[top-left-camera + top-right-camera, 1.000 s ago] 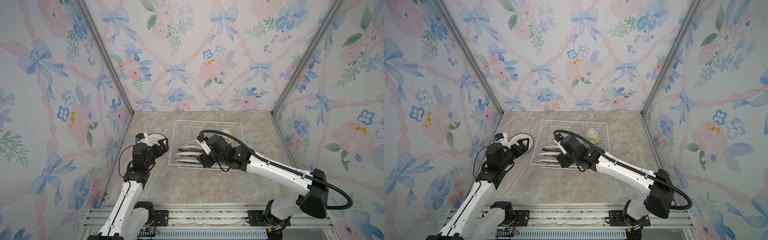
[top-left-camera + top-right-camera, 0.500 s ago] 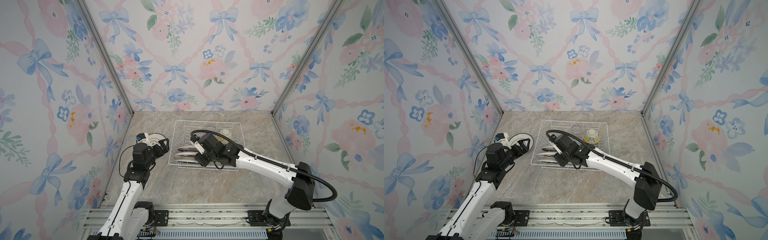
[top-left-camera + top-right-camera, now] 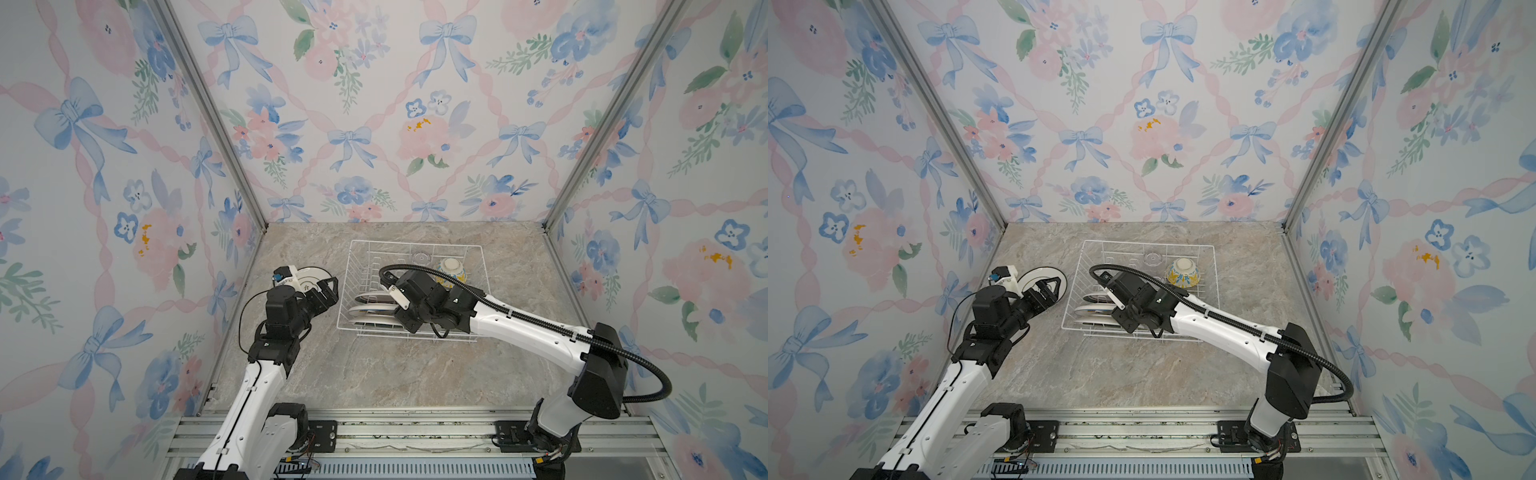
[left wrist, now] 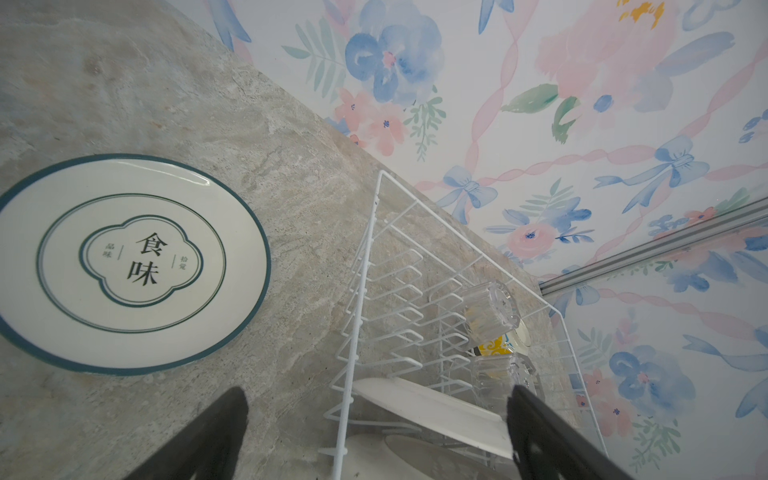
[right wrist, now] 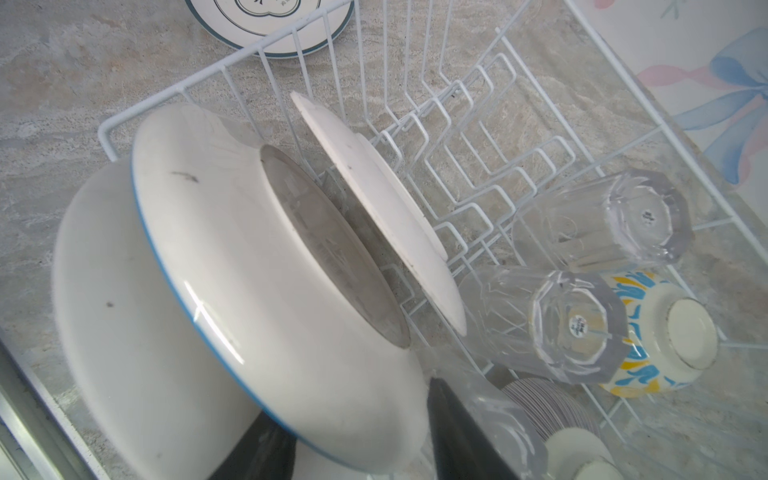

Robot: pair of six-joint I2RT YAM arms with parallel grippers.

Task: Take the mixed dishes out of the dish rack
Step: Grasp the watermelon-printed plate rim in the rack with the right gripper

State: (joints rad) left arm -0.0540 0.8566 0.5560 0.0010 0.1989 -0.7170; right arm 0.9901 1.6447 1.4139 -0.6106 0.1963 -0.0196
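Showing a white wire rack (image 3: pixel 415 243) with flared sides and rows of upright prongs, set mid-worktop (image 3: pixel 374 374) and nearer the back wall. At its near left corner three plates stand on edge between the prongs: a deep white blue-rimmed plate (image 5: pixel 232 266) and behind it a flat white plate (image 5: pixel 374 195), in front of it another large white one. Beside them, clear faceted cups (image 5: pixel 557 324) stand upside down, next to an overturned yellow-blue bowl (image 5: pixel 665 332) and a grey-striped bowl (image 5: pixel 548 403).

A dark-rimmed plate (image 4: pixel 137 262) lies flat on the worktop just left of the rack, not touching it. Its centre reads 食味 in large characters, with smaller characters on either side. Small labels on the cup bases are too small to read.

The right gripper (image 5: pixel 349 403) reaches into the rack, its fingers partly apart, one on each side of the blue-rimmed plate's edge. Whether they press it, I cannot tell. The left gripper (image 3: pixel 328 291) hangs by the dark-rimmed plate, fingers spread wide, holding nothing.

Bare worktop runs in front of the rack to the metal rail (image 3: pixel 415 428), and along the rack's right side to the wall.
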